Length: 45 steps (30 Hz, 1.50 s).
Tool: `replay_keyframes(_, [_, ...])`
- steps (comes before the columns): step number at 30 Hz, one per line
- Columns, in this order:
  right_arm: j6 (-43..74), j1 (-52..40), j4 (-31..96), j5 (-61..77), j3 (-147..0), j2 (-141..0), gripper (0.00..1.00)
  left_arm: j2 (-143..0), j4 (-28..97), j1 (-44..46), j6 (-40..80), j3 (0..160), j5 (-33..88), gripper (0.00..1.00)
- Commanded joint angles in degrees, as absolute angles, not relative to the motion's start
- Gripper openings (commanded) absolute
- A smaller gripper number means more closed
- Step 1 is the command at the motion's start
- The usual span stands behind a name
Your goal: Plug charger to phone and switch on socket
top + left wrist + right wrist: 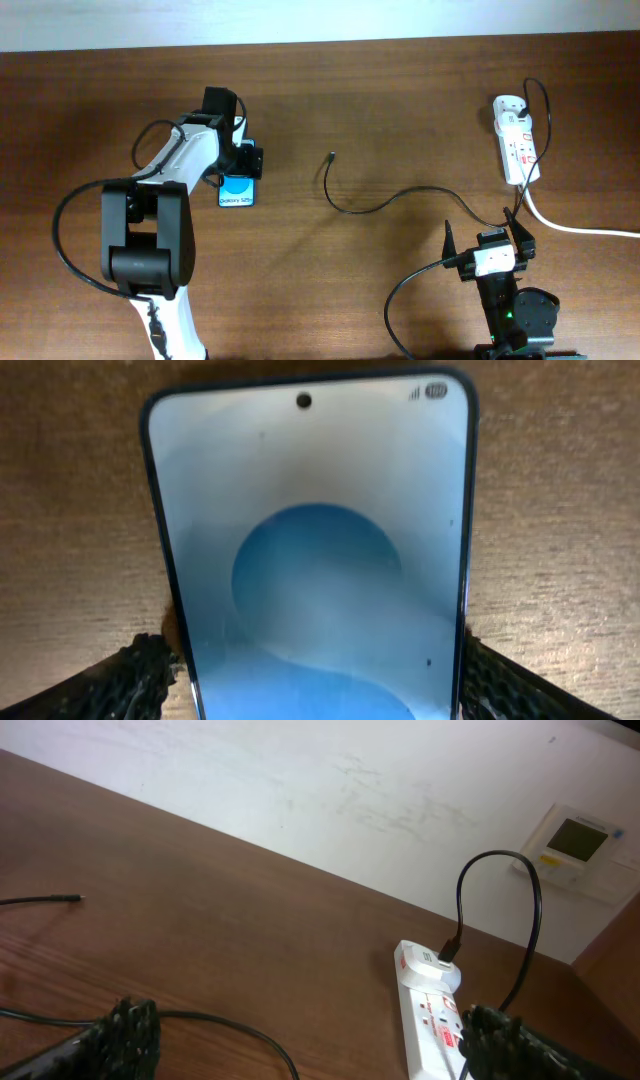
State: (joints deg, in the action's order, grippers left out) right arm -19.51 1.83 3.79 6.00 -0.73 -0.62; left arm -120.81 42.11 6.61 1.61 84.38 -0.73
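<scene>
My left pincer [320,665] is closing around the phone [237,190], rough black pads [148,672] still open beside its two long edges. It lies flat on the brown wood-grain table [400,100], glossy blue screen up. My right pincer [485,234] hangs wide apart near the table's front edge, holding nothing. The charger [350,207], a thin black cable, curls across the table between us (its tiny plug tip [332,156] lies bare, well apart from the phone). Its other end loops into the socket [517,140], a long white strip trailing a thick white cord [570,226].
</scene>
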Motion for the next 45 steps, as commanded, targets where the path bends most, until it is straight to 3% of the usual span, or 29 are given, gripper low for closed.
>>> replay_keyframes(1, [-19.27, 1.52, 3.95, 5.91, -0.32, -0.21, 0.98, -122.19, 40.80, 6.87, 2.59, 84.09, -1.30, 0.93])
replay_keyframes(13, [-19.27, 1.52, 3.95, 5.91, -0.32, -0.21, 0.98, -123.00, 41.91, 7.14, 3.88, 84.14, -1.30, 0.74])
replay_keyframes(31, [-19.27, 1.52, 3.95, 5.91, -0.34, -0.21, 0.98, -122.98, 51.55, 7.14, 3.86, 95.81, -1.30, 0.67])
replay_keyframes(32, [-19.27, 1.52, 3.95, 5.91, -0.32, -0.21, 0.98, -122.98, 51.57, 7.14, 3.86, 96.01, -1.30, 0.65])
replay_keyframes(40, [-19.27, 1.52, 3.95, 5.91, -0.32, -0.21, 0.98, -122.98, 59.77, 7.14, 3.88, 106.69, 1.15, 0.00])
replay_keyframes(45, [-19.27, 1.52, 3.95, 5.91, -0.32, -0.21, 0.98, -122.98, 63.57, 7.14, 3.90, 112.05, 9.47, 0.00])
